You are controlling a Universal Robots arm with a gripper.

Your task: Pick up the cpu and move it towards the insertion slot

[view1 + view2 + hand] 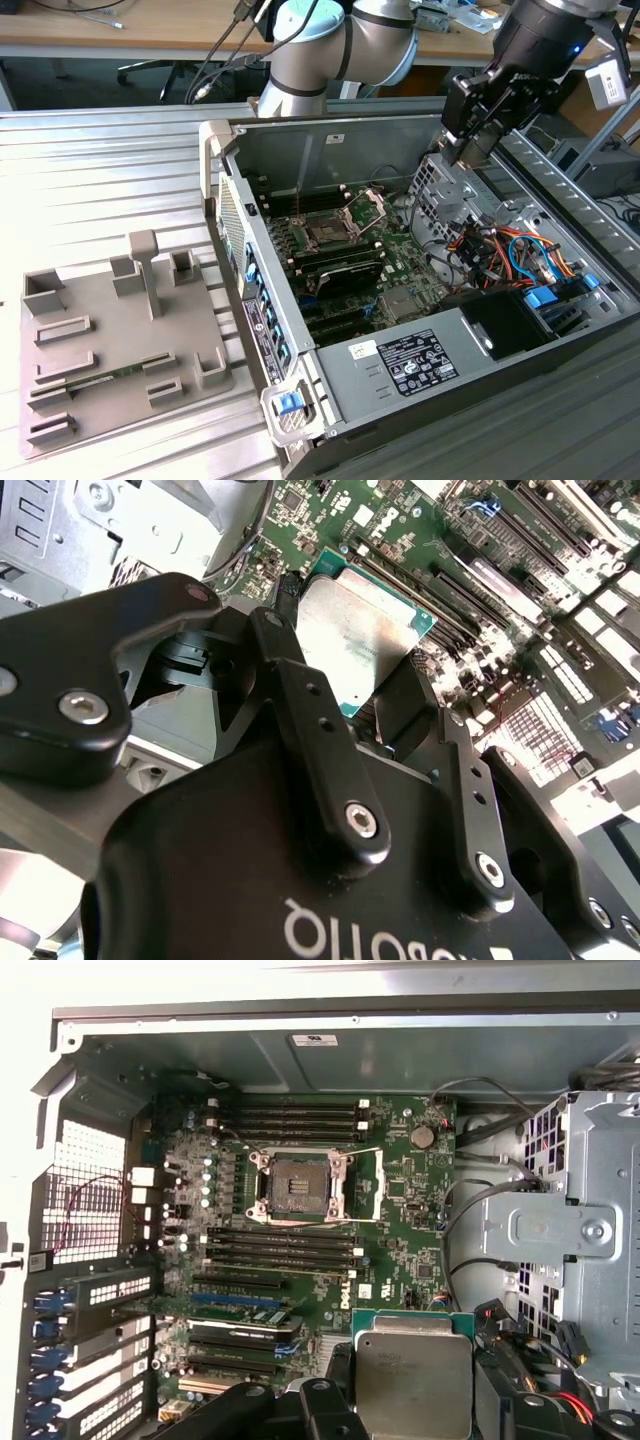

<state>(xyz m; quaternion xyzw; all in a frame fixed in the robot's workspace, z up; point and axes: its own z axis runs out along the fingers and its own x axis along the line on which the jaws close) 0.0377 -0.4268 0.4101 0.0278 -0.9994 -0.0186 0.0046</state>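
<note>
First wrist view: hand [410, 1400] clamped on cpu [412, 1375], held still off to the side of insertion slot [298, 1186] at frame centre

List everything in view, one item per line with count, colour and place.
cpu: one, silvery top with green edge, held between the gripper's fingers above the motherboard.
insertion slot: one, dark centre with silver frame, open, on the motherboard.
motherboard: one, green, inside the computer case.
computer case: one, grey metal, open, lying on the table.
tray: one, grey plastic, at the exterior view's left of the case.
gripper: one, black, over the case, shut on the cpu.
</note>
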